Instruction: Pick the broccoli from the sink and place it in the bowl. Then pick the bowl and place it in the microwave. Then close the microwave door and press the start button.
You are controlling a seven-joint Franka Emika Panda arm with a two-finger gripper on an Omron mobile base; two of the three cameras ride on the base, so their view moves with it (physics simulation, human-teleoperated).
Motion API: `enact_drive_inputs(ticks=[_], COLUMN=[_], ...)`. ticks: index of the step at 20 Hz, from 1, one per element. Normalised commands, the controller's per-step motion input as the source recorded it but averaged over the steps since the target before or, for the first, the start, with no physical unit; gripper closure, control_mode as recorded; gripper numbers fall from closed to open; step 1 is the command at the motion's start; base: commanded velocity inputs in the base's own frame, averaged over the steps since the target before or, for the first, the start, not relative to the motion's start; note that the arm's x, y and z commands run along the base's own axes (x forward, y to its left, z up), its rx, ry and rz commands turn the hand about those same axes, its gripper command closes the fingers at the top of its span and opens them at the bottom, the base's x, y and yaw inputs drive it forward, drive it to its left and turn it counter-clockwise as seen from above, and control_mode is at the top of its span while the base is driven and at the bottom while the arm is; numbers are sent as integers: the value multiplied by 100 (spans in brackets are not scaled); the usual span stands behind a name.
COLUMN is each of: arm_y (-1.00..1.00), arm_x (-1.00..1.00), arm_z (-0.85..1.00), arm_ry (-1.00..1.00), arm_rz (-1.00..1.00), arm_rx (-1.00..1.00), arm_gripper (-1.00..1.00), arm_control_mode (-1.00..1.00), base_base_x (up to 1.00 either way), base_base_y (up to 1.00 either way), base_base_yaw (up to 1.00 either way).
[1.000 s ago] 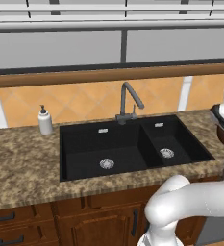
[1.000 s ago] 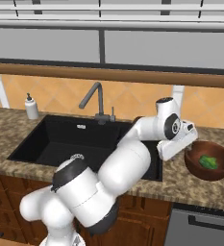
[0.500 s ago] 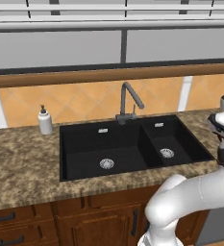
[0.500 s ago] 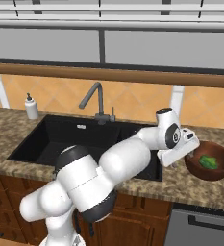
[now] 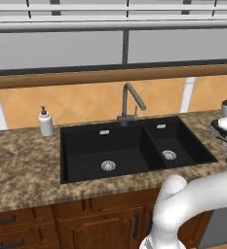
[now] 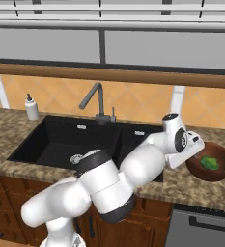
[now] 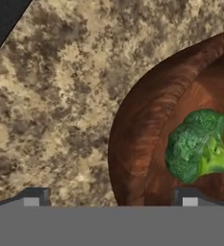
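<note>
1. Plainly, the bowl (image 6: 211, 167) sat on the speckled granite counter (image 6: 191, 185) to the right of the sink (image 6: 80, 141), and the broccoli (image 6: 210, 162) lay inside it.
2. In the hand view the broccoli (image 7: 199, 145) rested on the bowl's inner floor, stalk pointing toward the right edge, with the thick reddish-brown rim of the bowl (image 7: 137, 139) curving round its left side.
3. The gripper (image 7: 110, 198) stood wide apart, holding nothing: one fingertip (image 7: 32, 197) hung over bare counter (image 7: 60, 96), the other (image 7: 188, 197) over the bowl's inside, so the jaws straddled the near wall.
4. From the right base view the hand (image 6: 186, 147) was tilted down just beside the bowl's left rim.
5. Both basins of the sink (image 5: 129, 146) held nothing but their round metal drains; the grey faucet (image 5: 130, 103) rose behind the divider.
6. A small white soap dispenser (image 5: 46, 122) stood on the counter left of the sink, against the orange tiled wall.
7. No readable writing or brand showed on any item.
</note>
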Motion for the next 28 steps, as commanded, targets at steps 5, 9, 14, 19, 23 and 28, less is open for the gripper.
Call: enact_drive_inputs(ticks=[5, 9, 14, 19, 23, 28], arm_y=[-22, -8, 10, 58, 84, 50], arm_x=[26, 9, -29, -71, -95, -91], arm_z=[-33, -29, 5, 54, 73, 97], arm_ry=[0, 0, -3, -7, -16, -26], arm_rz=[0, 0, 1, 13, 24, 50], arm_rx=[0, 0, 0, 0, -1, -8], arm_gripper=[100, 100, 100, 100, 100, 100], arm_control_mode=[-100, -100, -100, -100, -100, -100], base_base_x=[0, 0, 0, 0, 0, 0], base_base_y=[0, 0, 0, 0, 0, 0], base_base_yaw=[0, 0, 0, 0, 0, 0])
